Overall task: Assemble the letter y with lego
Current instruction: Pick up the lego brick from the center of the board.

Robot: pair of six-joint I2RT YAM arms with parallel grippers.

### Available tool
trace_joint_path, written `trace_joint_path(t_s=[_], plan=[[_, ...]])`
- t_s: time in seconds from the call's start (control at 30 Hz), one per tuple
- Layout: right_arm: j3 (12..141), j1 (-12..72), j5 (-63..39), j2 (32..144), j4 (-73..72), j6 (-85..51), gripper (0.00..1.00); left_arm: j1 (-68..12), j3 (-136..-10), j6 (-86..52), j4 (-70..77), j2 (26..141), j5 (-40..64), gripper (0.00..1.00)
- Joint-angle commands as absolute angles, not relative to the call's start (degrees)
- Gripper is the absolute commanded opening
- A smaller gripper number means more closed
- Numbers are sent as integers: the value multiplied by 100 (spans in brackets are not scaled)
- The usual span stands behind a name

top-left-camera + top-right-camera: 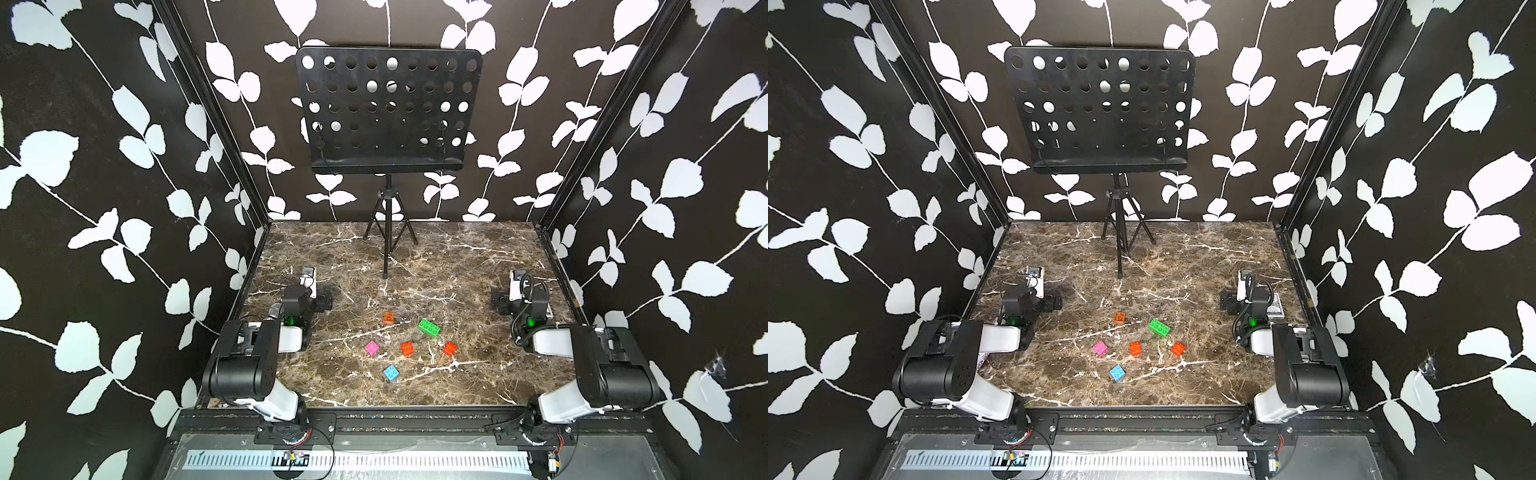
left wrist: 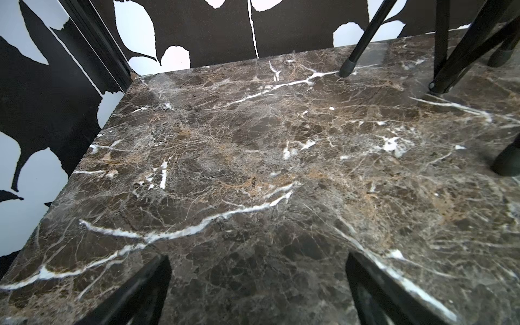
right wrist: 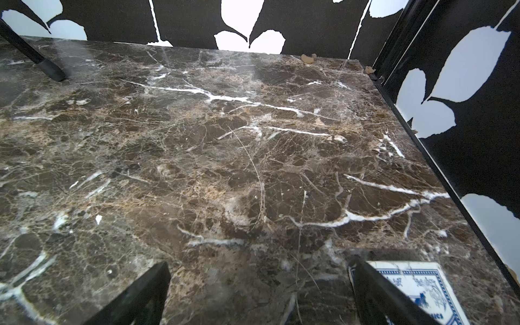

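Beside the right pincer point(image 3: 261, 264), blue-patterned card box point(image 3: 416, 284), lettering unreadable.

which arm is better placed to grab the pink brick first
Probably left. The pink brick lies on the left side of the cluster, nearest the left gripper, open and empty. The right gripper is open too, but farther off, beyond the red brick.
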State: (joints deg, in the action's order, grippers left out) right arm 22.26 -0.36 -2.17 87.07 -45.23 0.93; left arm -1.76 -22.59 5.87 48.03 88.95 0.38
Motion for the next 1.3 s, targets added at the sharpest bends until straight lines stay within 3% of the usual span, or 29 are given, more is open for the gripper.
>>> trace_joint_path(t_s=[0.0, 0.77, 0.93, 1.1, 1.27], plan=[[2316, -7, -246, 8736, -4797, 170, 99, -132, -2390, 650, 4927, 8895, 71, 99], [2422, -9, -237, 8681, -4676, 152, 99, -167, -2360, 668, 5062, 8923, 48, 99], [3706, 0, -57, 7879, -1575, -246, 99, -163, -2775, 582, 4068, 8570, -136, 99], [4175, 456, 158, 7383, -459, -330, 99, -161, -3355, 347, 2668, 8404, -8, 99], [4661, 1173, 224, 7190, 885, -602, 99, -160, -4321, 378, 755, 8277, 793, 99]])
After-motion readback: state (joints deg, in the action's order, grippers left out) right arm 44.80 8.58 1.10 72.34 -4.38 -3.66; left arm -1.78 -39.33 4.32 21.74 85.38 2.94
